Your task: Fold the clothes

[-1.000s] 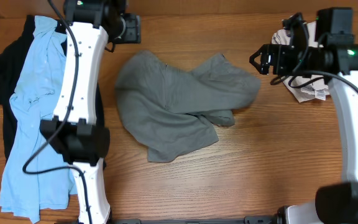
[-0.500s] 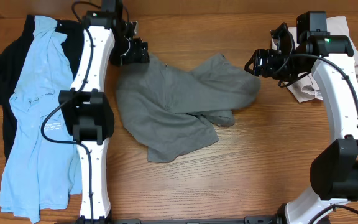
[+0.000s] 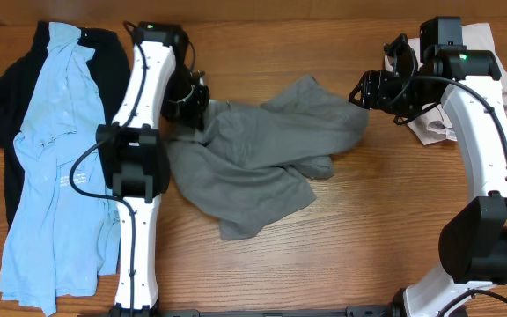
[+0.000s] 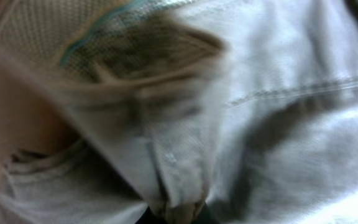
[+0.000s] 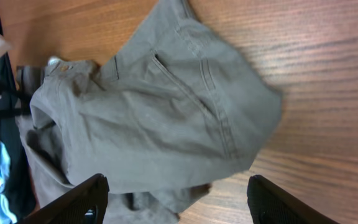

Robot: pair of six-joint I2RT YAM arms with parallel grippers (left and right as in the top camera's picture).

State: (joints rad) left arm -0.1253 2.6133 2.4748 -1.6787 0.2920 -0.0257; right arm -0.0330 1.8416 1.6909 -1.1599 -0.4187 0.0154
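The grey shorts (image 3: 262, 150) lie crumpled on the wooden table, mid-table. My left gripper (image 3: 189, 107) sits at their upper left edge, shut on a fold of the grey cloth. The left wrist view is blurred, with fabric bunched between the jaws (image 4: 179, 214). My right gripper (image 3: 365, 91) hovers open well above the right edge of the shorts. In the right wrist view its two dark fingers (image 5: 82, 199) stand wide apart over the shorts (image 5: 160, 106), with nothing gripped between them.
A light-blue shirt (image 3: 51, 176) lies over a black garment (image 3: 3, 101) at the left side of the table. Beige shorts (image 3: 478, 40) lie at the far right, under the right arm. Bare wood (image 3: 350, 246) shows toward the front.
My left gripper came down onto the shorts' upper left edge, shut on it and dragged the cloth right and toward the front. My right jaws narrowed slightly near the right edge.
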